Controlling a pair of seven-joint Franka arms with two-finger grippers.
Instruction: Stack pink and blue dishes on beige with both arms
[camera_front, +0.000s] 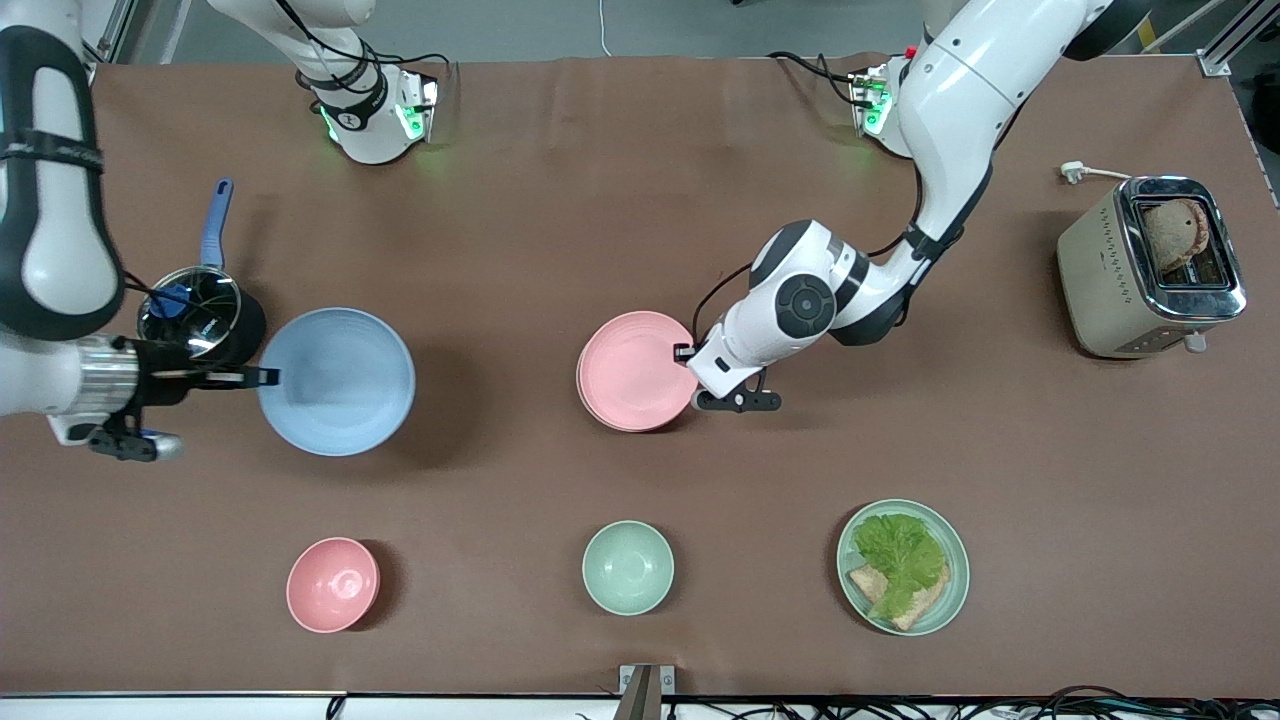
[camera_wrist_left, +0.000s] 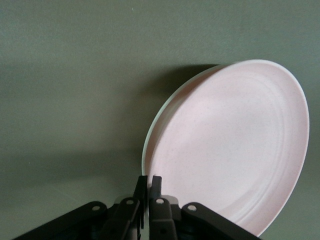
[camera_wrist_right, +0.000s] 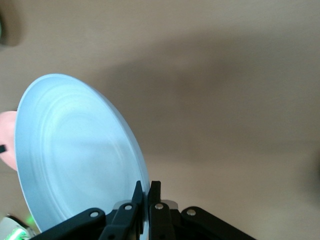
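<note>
The left pincer (camera_front: 690, 353) is pinched tight on the rim of the pink plate (camera_front: 633, 370), which sits on what looks like the beige plate (camera_wrist_left: 150, 142), though only a pale edge shows. The right pincer (camera_front: 268, 377) nips the blue plate (camera_front: 337, 381) by its rim, up in the air beside the pot (camera_front: 192, 312), so it can go on top of the pink plate.

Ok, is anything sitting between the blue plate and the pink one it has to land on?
Nothing visible: only bare table lies between the blue plate, held by the right gripper, and the pink plate. The left gripper grips the pink plate's rim on the edge toward the left arm's end of the table.
</note>
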